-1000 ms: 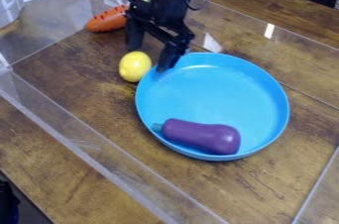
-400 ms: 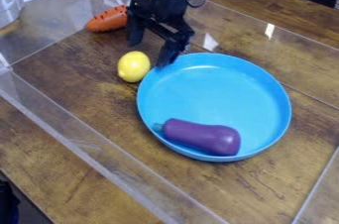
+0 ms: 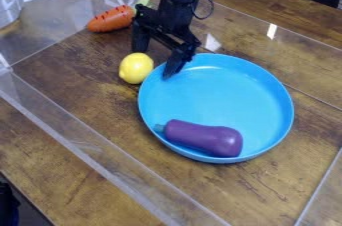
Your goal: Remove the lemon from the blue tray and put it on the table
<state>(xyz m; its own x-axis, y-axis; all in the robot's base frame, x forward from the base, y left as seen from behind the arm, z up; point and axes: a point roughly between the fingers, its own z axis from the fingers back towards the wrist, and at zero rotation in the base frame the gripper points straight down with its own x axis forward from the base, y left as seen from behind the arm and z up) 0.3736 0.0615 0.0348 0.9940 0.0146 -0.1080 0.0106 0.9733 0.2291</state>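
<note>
Since the earlier frame, the black, jointed end effector has shifted slightly downward in the view, nearer the left part of the rim of the large, round, bright blue plastic tray. The small, glossy, bright yellow oval lemon lies where it lay before, and the tray has stayed in place.

The end effector is released, its fingers spread apart with nothing grasped between them. One finger comes down close beside the lemon, on the side away from the clear wall; the other reaches to the tray's rim. Whether either one touches what it is next to cannot be told.

The lemon is outside the tray, on the dark brown wooden surface with visible grain, just beside the tray's left edge in the view. Inside the tray, near the rim at the bottom of the view, a smooth purple eggplant with a green tip lies on its side. An orange carrot with a green end rests on the surface beyond the lemon, well apart from the tray. Clear plastic walls edge the surface.
</note>
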